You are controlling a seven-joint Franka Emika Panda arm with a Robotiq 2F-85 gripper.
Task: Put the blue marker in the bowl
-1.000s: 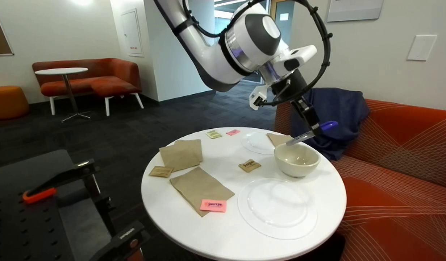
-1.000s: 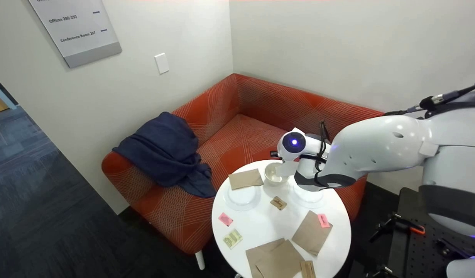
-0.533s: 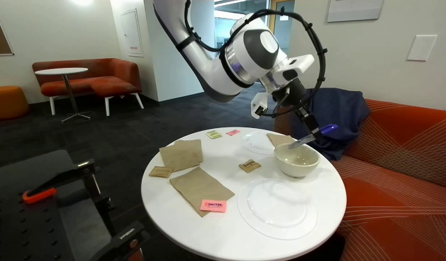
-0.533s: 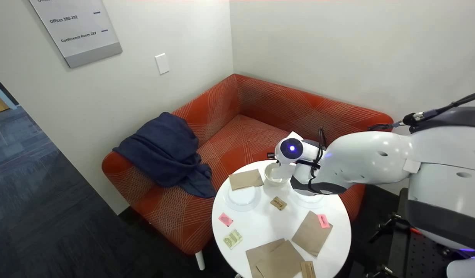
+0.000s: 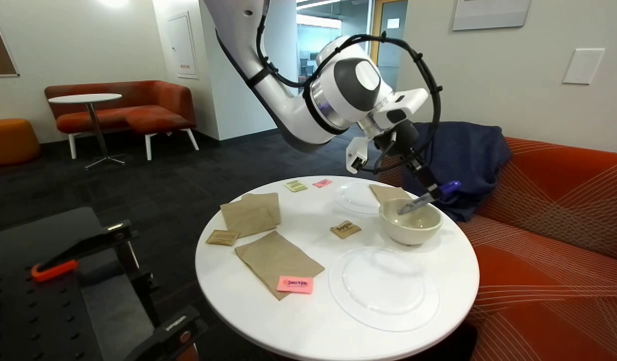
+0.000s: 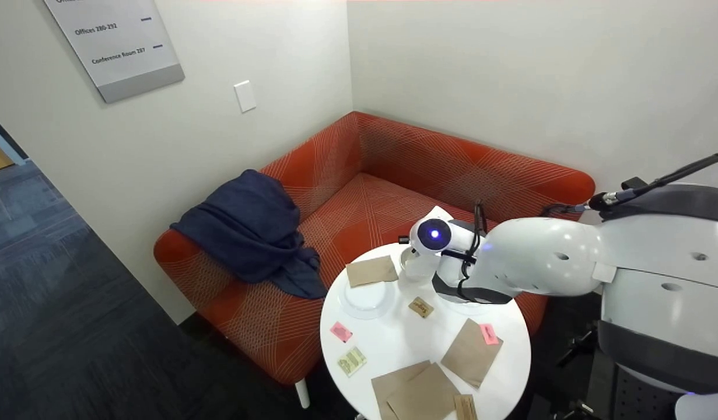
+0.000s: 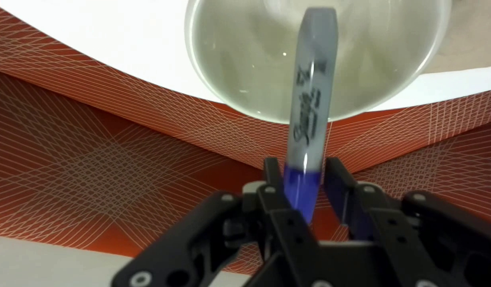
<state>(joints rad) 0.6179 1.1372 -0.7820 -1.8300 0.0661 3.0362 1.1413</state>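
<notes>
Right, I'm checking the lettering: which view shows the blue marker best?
The wrist view: the blue marker appears large, its lettering visible though blurred. An exterior view shows it small, slanted, grey end over the bowl; an exterior view where the arm blocks the spot shows none.

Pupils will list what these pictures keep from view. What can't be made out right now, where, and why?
Blue marker: hidden in an exterior view behind the robot arm.
Cream bowl: cut off by the top edge in the wrist view.
Round plate: partly covered by a brown napkin in an exterior view.
Brown packet: cut off by the bottom edge in an exterior view.
Green packet: print too small to read in both exterior views.
</notes>
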